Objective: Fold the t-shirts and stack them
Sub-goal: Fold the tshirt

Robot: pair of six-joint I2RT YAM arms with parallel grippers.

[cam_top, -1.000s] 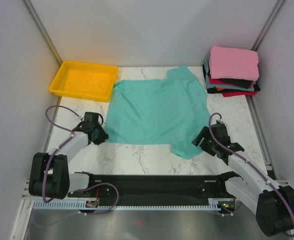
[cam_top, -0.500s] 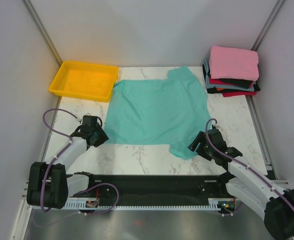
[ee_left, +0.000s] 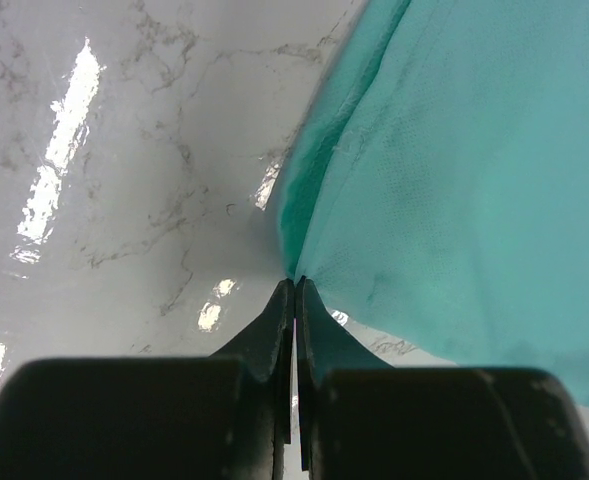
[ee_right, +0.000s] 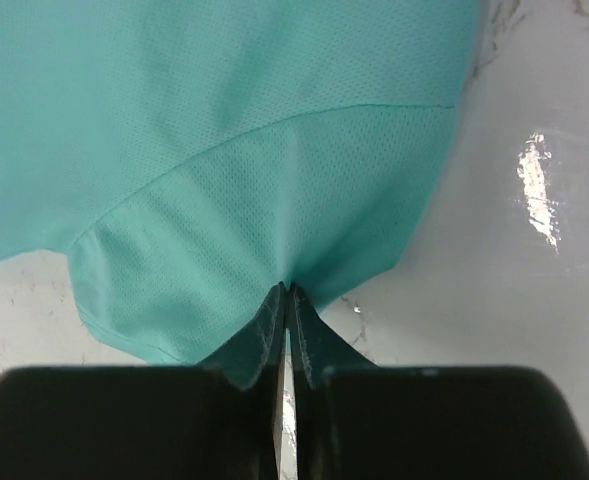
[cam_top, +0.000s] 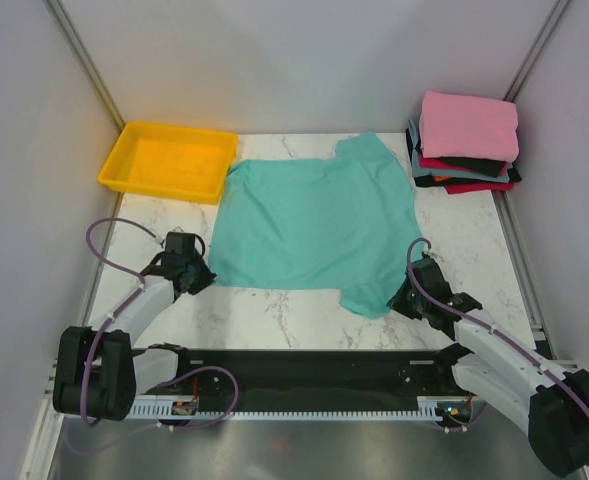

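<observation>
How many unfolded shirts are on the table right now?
1: the teal t-shirt, spread flat mid-table, with the left pincer and right pincer shut on its near edge. The others sit folded in the stack, far right.

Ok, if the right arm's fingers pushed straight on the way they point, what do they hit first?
The teal t-shirt: the right arm's fingers are shut on its sleeve edge, so going on likely just pushes into more of that shirt. The wrist view shows nothing else ahead.
</observation>
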